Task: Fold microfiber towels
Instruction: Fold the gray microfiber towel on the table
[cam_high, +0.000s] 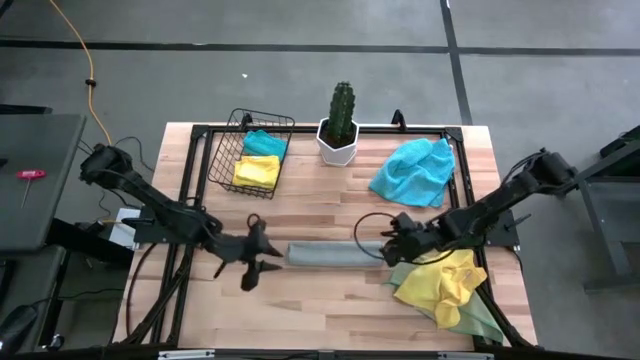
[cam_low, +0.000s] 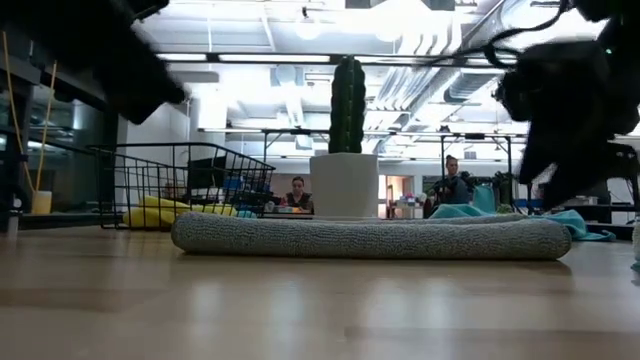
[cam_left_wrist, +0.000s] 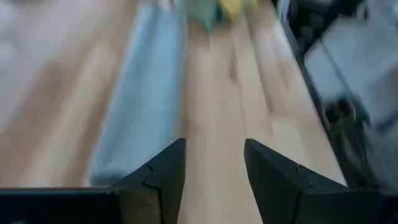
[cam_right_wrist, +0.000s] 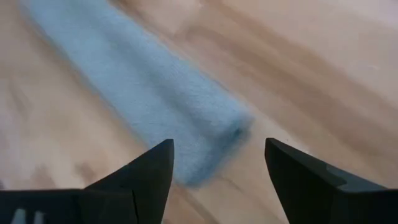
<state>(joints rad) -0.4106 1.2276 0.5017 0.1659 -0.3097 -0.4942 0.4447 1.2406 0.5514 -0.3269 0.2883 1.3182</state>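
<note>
A grey towel (cam_high: 335, 254) lies folded into a long narrow strip across the table's middle, flat on the wood (cam_low: 370, 236). My left gripper (cam_high: 262, 262) stands open just off the strip's left end (cam_left_wrist: 134, 130), with nothing between its fingers. My right gripper (cam_high: 392, 243) stands open just off the strip's right end (cam_right_wrist: 205, 134), touching nothing. A turquoise towel (cam_high: 413, 171) lies crumpled at the far right. A yellow towel (cam_high: 443, 283) lies heaped over a pale green one (cam_high: 480, 318) at the near right.
A black wire basket (cam_high: 250, 150) at the far left holds a folded yellow towel (cam_high: 257, 171) and a turquoise one (cam_high: 266, 142). A cactus in a white pot (cam_high: 340, 132) stands at the far middle. Bare wood lies along the near edge. People sit in the room beyond.
</note>
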